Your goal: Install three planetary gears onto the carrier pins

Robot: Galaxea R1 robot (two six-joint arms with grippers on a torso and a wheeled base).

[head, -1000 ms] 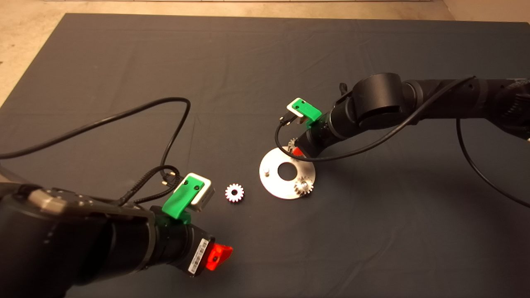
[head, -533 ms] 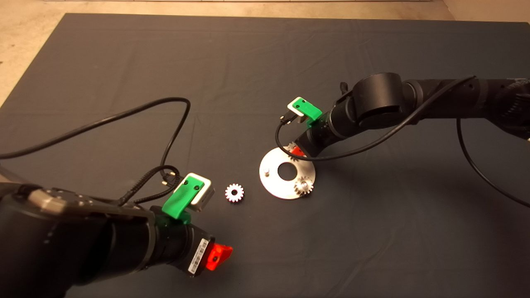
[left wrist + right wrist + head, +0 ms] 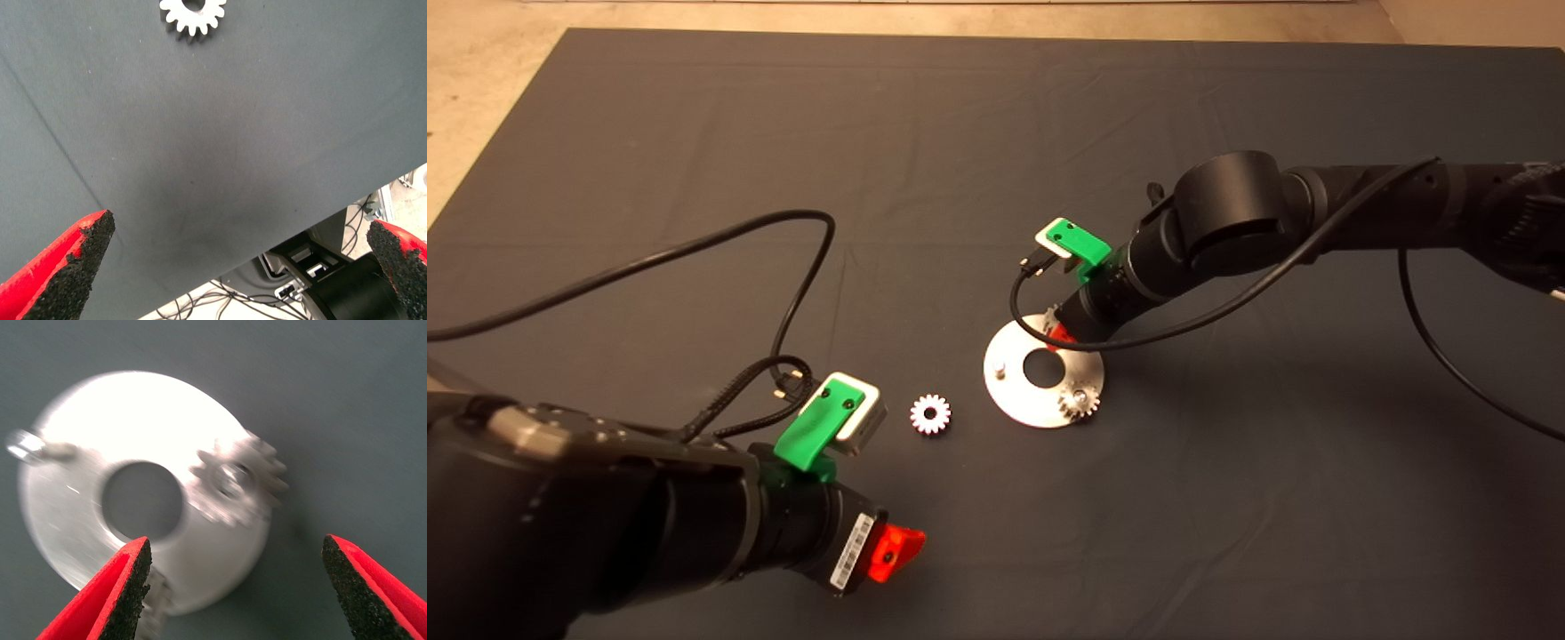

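We count three planetary gears: one seated on a pin at the near right (image 3: 1079, 402) of the carrier plate (image 3: 1014, 391), one at its far side (image 3: 155, 603) beside our spread right gripper (image 3: 237, 587), one loose (image 3: 930, 413) on the mat (image 3: 694, 133) left of the plate. One pin (image 3: 1001, 365) stands bare. Our left gripper (image 3: 237, 257), spread and empty, waits at near left.

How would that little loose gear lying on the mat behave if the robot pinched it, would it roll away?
The loose gear lies flat on the mat, so it probably won't roll. It looks like rigid metal, likely heavy for its size. Its teeth should give the padded fingers some purchase.
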